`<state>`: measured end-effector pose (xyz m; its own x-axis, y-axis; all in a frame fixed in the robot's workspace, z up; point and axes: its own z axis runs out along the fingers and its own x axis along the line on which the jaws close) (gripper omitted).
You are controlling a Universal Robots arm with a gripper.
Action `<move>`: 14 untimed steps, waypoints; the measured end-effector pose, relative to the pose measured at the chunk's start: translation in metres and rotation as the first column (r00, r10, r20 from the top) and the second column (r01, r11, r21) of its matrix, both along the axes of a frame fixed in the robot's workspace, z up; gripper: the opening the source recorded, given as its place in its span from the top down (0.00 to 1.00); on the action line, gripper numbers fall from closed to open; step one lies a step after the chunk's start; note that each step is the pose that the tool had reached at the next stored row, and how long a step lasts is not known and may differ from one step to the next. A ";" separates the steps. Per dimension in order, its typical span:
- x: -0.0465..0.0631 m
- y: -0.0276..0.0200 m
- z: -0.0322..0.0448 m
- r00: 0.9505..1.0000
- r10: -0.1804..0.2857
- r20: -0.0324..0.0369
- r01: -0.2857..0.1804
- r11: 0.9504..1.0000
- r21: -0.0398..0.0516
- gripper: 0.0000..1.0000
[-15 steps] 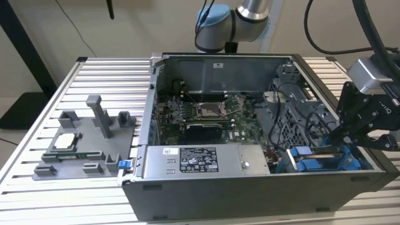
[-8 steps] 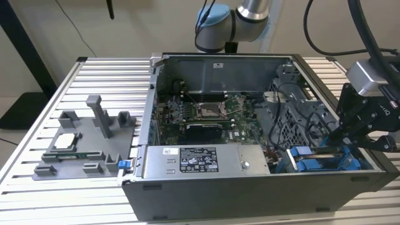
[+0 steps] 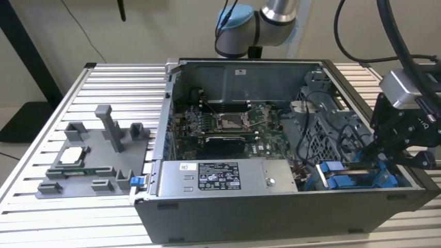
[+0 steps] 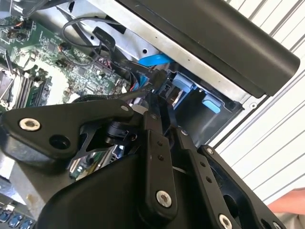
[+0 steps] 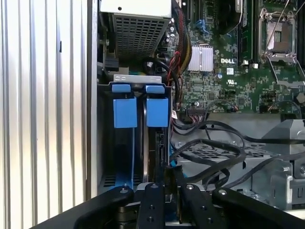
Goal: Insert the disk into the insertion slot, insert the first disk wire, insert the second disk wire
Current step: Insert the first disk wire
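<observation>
first wrist view: jaws probably clamped on black wire (image 5: 168, 174) beside disk (image 5: 157, 112) in blue caddy.

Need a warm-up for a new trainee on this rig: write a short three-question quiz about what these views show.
1. True or false: the hand is above the grey fixture on the exterior view's left.
2. In the first wrist view, how many blue caddy tabs sit side by side in the drive cage? A) one B) two C) four
3. Fill in: inside the case, the power-supply box lies to the exterior view's ___ of the drive cage.
Key: 1 false, it is at the drive cage, on the exterior view's right; 2 B; 3 left.
</observation>
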<state>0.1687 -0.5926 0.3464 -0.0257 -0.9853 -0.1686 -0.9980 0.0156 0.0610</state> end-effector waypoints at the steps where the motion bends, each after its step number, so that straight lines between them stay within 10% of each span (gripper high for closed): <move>1: 0.000 -0.0002 -0.0001 1.000 0.000 0.001 0.000 1.000 0.000 1.00; 14: -0.002 -0.0011 -0.0055 1.000 -0.005 0.016 0.005 1.000 0.000 1.00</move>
